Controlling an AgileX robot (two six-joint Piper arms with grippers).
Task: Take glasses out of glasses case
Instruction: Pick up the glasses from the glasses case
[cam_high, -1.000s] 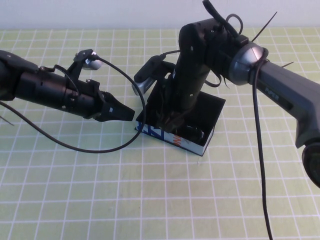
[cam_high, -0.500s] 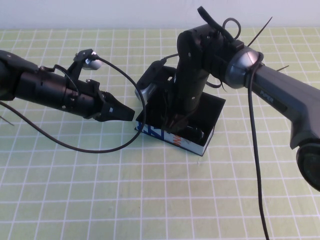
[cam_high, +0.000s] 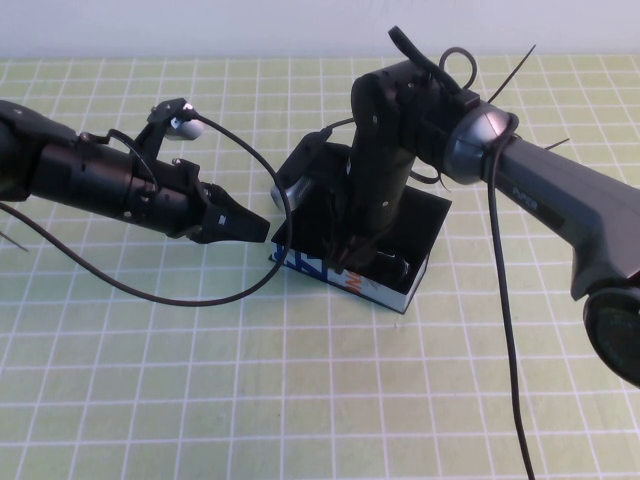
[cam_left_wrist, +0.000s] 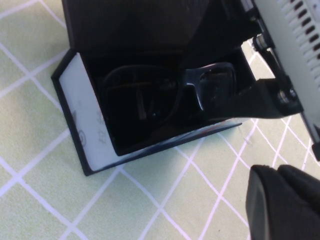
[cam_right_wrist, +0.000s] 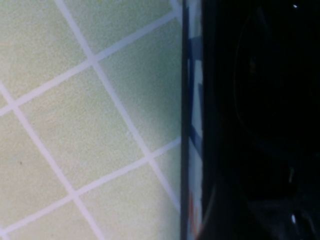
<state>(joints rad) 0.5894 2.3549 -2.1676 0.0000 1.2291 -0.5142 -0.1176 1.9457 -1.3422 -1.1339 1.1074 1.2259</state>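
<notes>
Right gripper (cam_high: 352, 262) has sunk slightly deeper into the glasses case (cam_high: 392, 288), jaws wide, holding nothing. Glasses (cam_left_wrist: 165, 90) still lie inside. Left gripper (cam_high: 245, 226) hovers beside the case, closed, empty. Advice: straddle the frame's bridge before closing.

Our two black arms, seen from the raised camera

On the frame's left our left arm (cam_high: 95, 180) is a matte black ribbed cylinder ending in a tapered black left gripper (cam_high: 245, 226), with a thin black cable (cam_high: 200, 295) looping beneath it and a small silver-capped knob on top. On the right our right arm (cam_high: 560, 215) is dark grey, joined by a shiny silver elbow (cam_high: 478, 140), with black cable ties sticking out.
</notes>
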